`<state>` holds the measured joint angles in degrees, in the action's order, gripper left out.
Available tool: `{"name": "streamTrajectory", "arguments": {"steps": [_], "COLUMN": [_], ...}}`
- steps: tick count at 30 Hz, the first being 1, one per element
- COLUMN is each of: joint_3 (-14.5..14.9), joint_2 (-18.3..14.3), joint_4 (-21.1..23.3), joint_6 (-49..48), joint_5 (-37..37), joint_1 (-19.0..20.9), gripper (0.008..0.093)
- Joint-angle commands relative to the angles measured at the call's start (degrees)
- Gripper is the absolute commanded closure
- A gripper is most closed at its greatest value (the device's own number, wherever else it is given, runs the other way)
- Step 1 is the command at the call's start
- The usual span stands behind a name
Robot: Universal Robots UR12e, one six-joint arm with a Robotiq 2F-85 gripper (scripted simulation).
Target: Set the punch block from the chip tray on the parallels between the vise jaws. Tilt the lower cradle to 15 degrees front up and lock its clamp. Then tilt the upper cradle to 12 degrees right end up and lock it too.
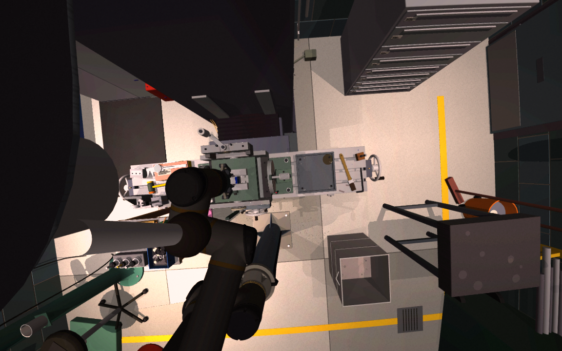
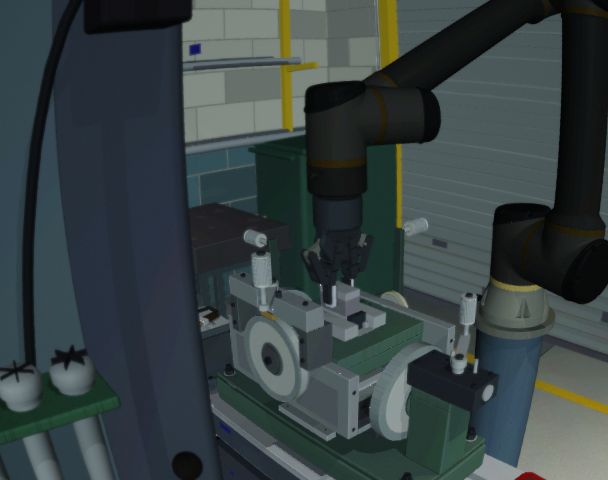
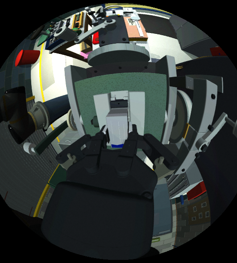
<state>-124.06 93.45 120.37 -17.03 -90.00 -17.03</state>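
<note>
My gripper point(image 3: 119, 137) point(image 2: 336, 294) points straight down over the small vise point(image 2: 353, 318) on the green top plate point(image 3: 119, 98) of the tilting fixture. Between its fingers stands the pale grey punch block point(image 3: 117, 128), upright, its lower end down in the slot between the two light vise jaws. The parallels under it are hidden. The lower cradle's big round disc point(image 2: 273, 359) faces the second side camera, with a lever clamp handle point(image 2: 261, 271) above it. A second disc point(image 2: 397, 392) and handle point(image 2: 467, 310) sit at the right end. The chip tray point(image 1: 316, 172) lies empty on the machine table. The gripper is closed on the punch block.
Behind the fixture stand a green cabinet point(image 2: 289, 206) and a dark perforated table point(image 2: 227, 232). The machine's dark column point(image 2: 123, 232) rises close on the left. The arm's blue pedestal point(image 2: 508, 382) stands right of the fixture. A brush point(image 1: 348, 172) lies beyond the tray.
</note>
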Motion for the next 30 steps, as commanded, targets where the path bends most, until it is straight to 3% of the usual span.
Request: {"name": "streamTrajectory", "arguments": {"steps": [1, 12, 30], "joint_3": [0.13, 0.13, 0.44], "joint_2": [0.05, 0.05, 0.31], "joint_4": [0.06, 0.06, -0.44], "joint_6": [0.00, 0.00, 0.00], "joint_5": [0.00, 0.00, 0.00], "joint_1": [0.00, 0.00, 0.00], "gripper": [0.0654, 0.0434, 0.0434]}}
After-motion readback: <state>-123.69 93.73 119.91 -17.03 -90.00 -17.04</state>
